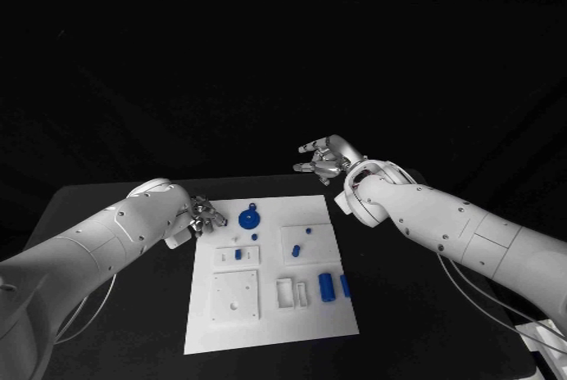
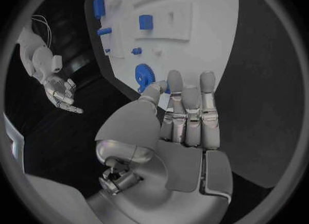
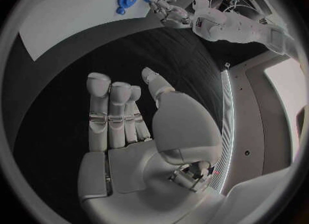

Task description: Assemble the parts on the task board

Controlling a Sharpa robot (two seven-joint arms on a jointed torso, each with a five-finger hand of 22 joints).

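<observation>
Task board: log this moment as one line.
left hand nearly closed at task board far-left edge, near blue gear | right hand open, off board | parts untouched

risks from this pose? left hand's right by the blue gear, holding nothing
1. The left hand sits at the white task board's edge beside the round blue gear; a clumsy approach could nudge the gear or shift the board.
2. The right hand hangs empty beyond the board's far corner, so it probably cannot steady the board.
</observation>
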